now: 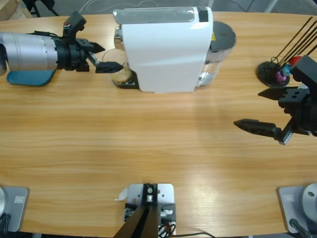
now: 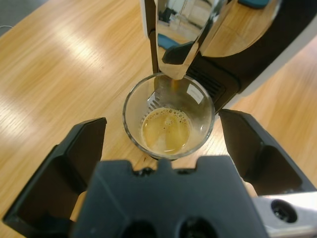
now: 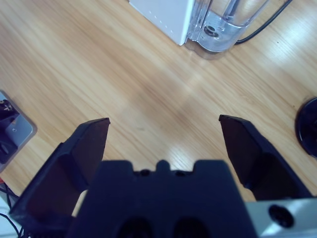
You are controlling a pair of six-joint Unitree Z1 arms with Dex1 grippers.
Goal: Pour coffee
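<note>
- Bright, even light from overhead across the long pale wooden bench, with broad soft sheen near its lower middle in the high view.
- Only faint, short shadows beside the boxy white coffee machine and under the left black two-jawed pincer.
- Pale streaks of glare on the wood in both wrist views.
- Mirror-like reflections of the room on the polished chrome spout.
- Small highlights on the rim of the clear round glass; pale tan-brown coffee sharp and well lit.
- Softly blurred near the bottom edge: the right black pincer and its body, close to the lens.
- Slight bowing of the bench's far edge in the high view.
</note>
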